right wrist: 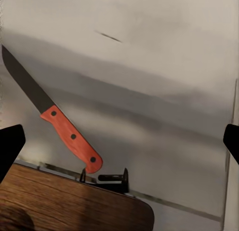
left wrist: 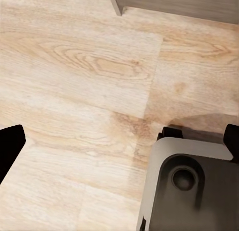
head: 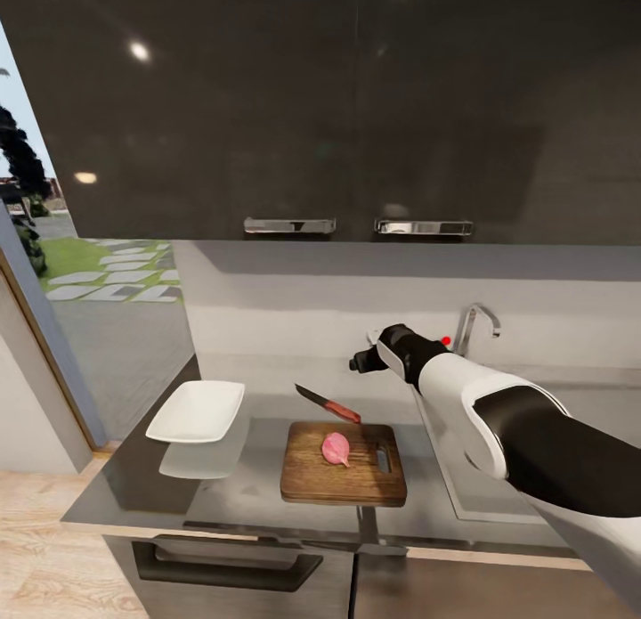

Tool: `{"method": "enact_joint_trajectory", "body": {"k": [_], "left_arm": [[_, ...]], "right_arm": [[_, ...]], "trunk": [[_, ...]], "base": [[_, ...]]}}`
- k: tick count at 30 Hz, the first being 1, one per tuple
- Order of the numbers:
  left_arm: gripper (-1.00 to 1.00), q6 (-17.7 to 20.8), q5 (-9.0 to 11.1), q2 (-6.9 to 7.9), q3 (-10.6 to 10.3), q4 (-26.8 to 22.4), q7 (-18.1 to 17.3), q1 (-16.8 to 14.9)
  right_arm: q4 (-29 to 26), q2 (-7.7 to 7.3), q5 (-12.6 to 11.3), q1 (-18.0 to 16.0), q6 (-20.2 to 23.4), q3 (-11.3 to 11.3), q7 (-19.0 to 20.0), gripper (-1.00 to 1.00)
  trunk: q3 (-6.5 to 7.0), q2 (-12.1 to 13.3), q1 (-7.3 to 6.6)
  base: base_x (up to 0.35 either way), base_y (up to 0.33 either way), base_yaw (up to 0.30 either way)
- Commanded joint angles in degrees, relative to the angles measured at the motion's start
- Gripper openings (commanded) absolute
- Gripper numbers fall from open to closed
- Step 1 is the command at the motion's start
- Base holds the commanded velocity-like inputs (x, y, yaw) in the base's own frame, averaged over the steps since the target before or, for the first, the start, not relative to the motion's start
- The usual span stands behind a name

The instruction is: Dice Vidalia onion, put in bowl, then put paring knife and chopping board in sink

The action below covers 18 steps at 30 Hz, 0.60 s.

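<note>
- No text, label, brand or number can be read in any view.
- The only mark is a plain red dot by the tap.

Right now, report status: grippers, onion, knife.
Right gripper open, empty, above the grey countertop behind the brown wooden chopping board. Pinkish onion whole on board. Red-handled paring knife behind board, unobstructed. Left gripper open over floor.

right arm: stretched forward, elbow bent
right claw: fingers spread wide, holding nothing
left claw: fingers apart, pointing down
</note>
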Motion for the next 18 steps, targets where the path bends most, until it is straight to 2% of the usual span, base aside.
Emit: {"method": "enact_joint_trajectory", "body": {"k": [1, 18], "left_arm": [[1.0, -0.4, 0.4, -0.02, -0.4, 0.2, 0.0, -0.1], [1.0, -0.4, 0.4, -0.09, -0.4, 0.2, 0.0, -0.1]], "right_arm": [[-0.1, 0.04, -0.6, 0.0, 0.3, 0.5, 0.1, 1.0], [-0.1, 0.12, -0.6, 0.0, 0.3, 0.5, 0.1, 1.0]], "trunk": [[-0.17, -0.1, 0.04], [-1.57, -0.1, 0.04]], "base": [[0.0, 0.0, 0.0], [0.0, 0.0, 0.0]]}}
